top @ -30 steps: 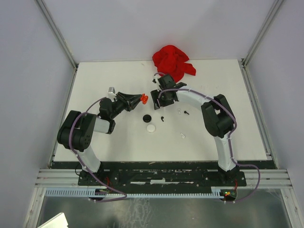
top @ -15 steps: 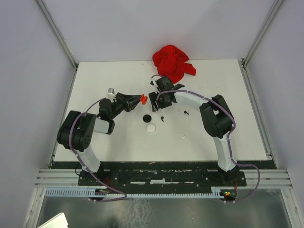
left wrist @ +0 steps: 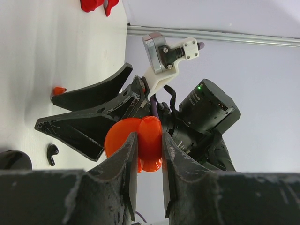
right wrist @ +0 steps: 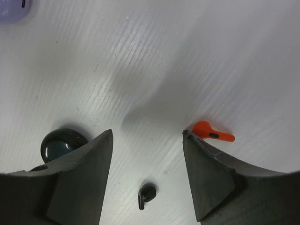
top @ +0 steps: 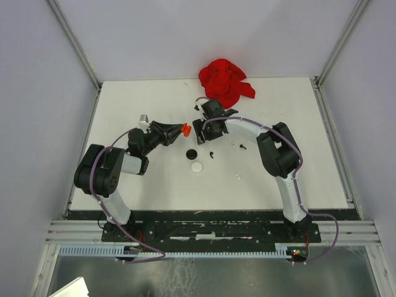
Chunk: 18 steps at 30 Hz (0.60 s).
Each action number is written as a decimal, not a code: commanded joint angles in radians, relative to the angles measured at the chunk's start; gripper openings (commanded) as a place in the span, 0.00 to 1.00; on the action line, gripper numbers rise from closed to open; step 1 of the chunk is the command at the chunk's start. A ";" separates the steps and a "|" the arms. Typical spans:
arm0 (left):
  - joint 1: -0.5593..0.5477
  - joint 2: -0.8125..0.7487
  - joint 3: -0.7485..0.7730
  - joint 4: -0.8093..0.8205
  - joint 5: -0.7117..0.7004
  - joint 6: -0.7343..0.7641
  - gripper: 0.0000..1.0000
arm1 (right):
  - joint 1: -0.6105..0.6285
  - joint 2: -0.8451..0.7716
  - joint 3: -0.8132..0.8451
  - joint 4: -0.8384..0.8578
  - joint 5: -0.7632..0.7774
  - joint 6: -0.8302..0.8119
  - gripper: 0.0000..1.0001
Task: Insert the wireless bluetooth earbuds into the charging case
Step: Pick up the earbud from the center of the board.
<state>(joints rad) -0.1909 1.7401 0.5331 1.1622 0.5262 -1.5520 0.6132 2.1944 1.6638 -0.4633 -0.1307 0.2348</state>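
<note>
My left gripper (left wrist: 150, 140) is shut on an open red charging case (left wrist: 140, 143), held above the table; in the top view that case (top: 185, 129) hangs just left of my right gripper (top: 203, 129). My right gripper (right wrist: 147, 136) is open and low over the table. A red earbud (right wrist: 213, 132) lies right beside its right fingertip. Between and below the jaws, untouched, lies a black earbud (right wrist: 146, 194). The left wrist view also shows the red earbud (left wrist: 58, 90) and the black earbud (left wrist: 51, 153) on the table.
A black disc (top: 192, 154) and a white disc (top: 197, 166) lie mid-table, with a white bud (top: 237, 176) further right. A red cloth (top: 226, 80) is bunched at the back. A lilac case (right wrist: 11, 4) shows at the right wrist view's top-left corner.
The right arm's wrist has shifted slightly left, toward the left gripper. The left gripper keeps hold of the red case and has barely moved.
</note>
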 commanded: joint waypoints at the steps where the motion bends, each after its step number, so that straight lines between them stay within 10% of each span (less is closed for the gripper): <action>1: 0.010 -0.031 -0.002 0.057 0.009 -0.021 0.03 | -0.006 0.025 0.050 0.018 0.033 -0.013 0.70; 18: 0.015 -0.019 0.002 0.060 0.014 -0.022 0.03 | -0.055 0.065 0.109 0.036 0.056 -0.010 0.70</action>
<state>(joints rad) -0.1844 1.7401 0.5331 1.1622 0.5282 -1.5520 0.5667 2.2337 1.7187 -0.4488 -0.0921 0.2340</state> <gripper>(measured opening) 0.291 0.699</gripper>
